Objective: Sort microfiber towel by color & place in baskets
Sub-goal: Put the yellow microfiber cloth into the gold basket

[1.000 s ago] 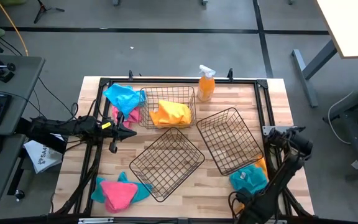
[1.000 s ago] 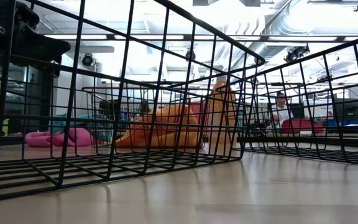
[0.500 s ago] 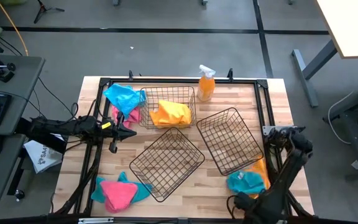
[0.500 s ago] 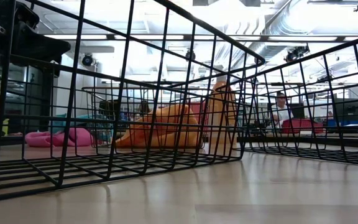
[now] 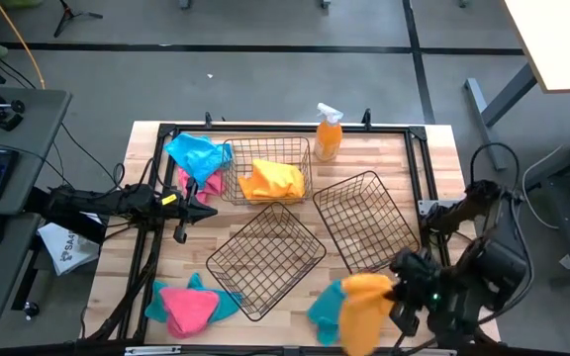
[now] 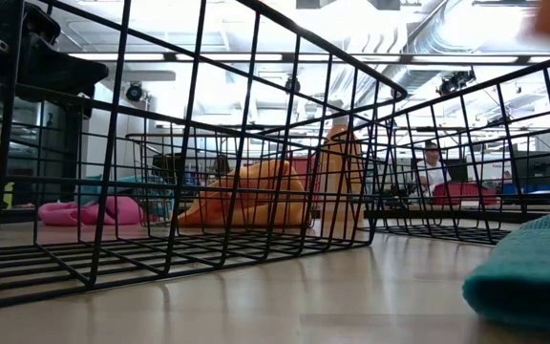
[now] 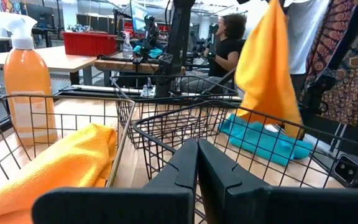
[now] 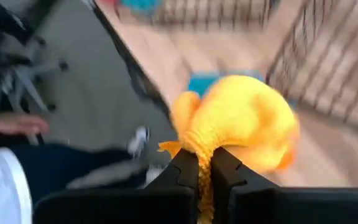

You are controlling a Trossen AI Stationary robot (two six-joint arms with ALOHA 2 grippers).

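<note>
My right gripper (image 5: 392, 293) is above the table's near right part, shut on a yellow-orange microfiber towel (image 5: 364, 302). The same towel hangs in the left wrist view (image 7: 266, 68). A teal towel (image 5: 326, 308) lies on the wood beneath it. Another yellow towel (image 5: 270, 180) lies in the far basket (image 5: 295, 148). The middle basket (image 5: 265, 259) and the right basket (image 5: 369, 223) hold nothing. A teal towel (image 5: 196, 153) and a pink one (image 5: 186, 184) lie left of the far basket. A pink and teal pile (image 5: 186, 305) lies near left. My left gripper (image 5: 204, 210) waits shut at the table's left. My right gripper pinches a bunched fold of the yellow-orange towel (image 8: 199, 144) between its two fingers, several layers thick. The fingers reach in from the table's right. The towel hangs slack below them (image 7: 272, 93), with its lower tip just above the teal towel (image 7: 263, 142).
An orange spray bottle (image 5: 328, 133) stands at the far edge behind the baskets. Black frame rails (image 5: 419, 168) run along the table's sides. A person stands beyond the table's near right in the left wrist view (image 7: 309, 37).
My right gripper has shut on the yellow-orange towel at the near right corner and lifted it, moving toward the table's far edge. The towel now hangs clear. The teal towel that lay over it has slid left along the near edge.
</note>
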